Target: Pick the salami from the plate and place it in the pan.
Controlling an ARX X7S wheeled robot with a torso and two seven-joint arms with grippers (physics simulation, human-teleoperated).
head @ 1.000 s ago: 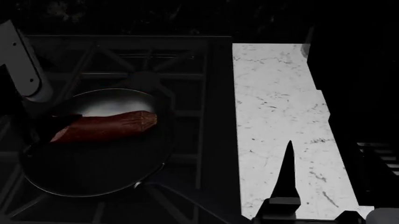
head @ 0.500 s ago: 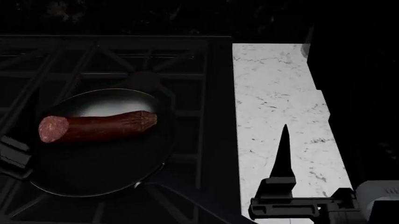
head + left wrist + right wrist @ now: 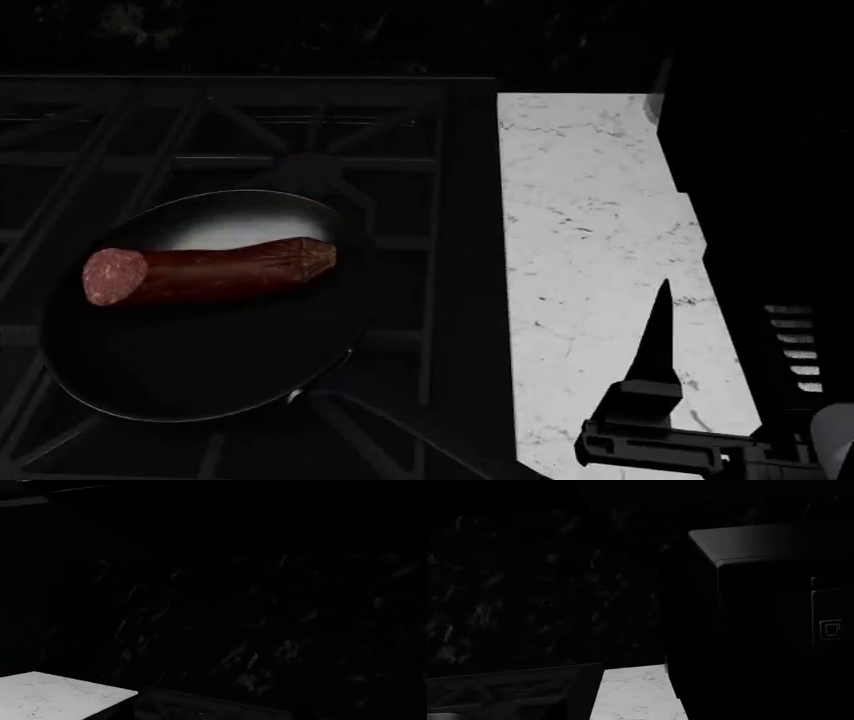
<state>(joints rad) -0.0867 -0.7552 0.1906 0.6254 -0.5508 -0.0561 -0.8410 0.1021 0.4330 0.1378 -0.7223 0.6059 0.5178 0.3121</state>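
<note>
The salami [image 3: 207, 271] lies across the black pan [image 3: 160, 395] on the stove, its flat speckled end at the left and its tapered end at the right. Nothing touches it. The blue plate is out of view. My right gripper [image 3: 727, 305] is low at the right over the white counter. One black finger [image 3: 657, 340] points up and I see nothing held by it. My left gripper shows in no view. Both wrist views show a dark wall and bits of counter, and the right one also shows the coffee machine.
The pan sits on dark stove grates [image 3: 267, 120]. A white marble counter strip [image 3: 587, 220] runs right of the stove and also shows in the right wrist view [image 3: 637, 695]. A dark coffee machine [image 3: 760, 610] stands on the counter's right side.
My left arm, at the pan's left by the salami a second ago, has withdrawn out of the head view. The salami stays in the pan. My right gripper has shifted slightly right.
</note>
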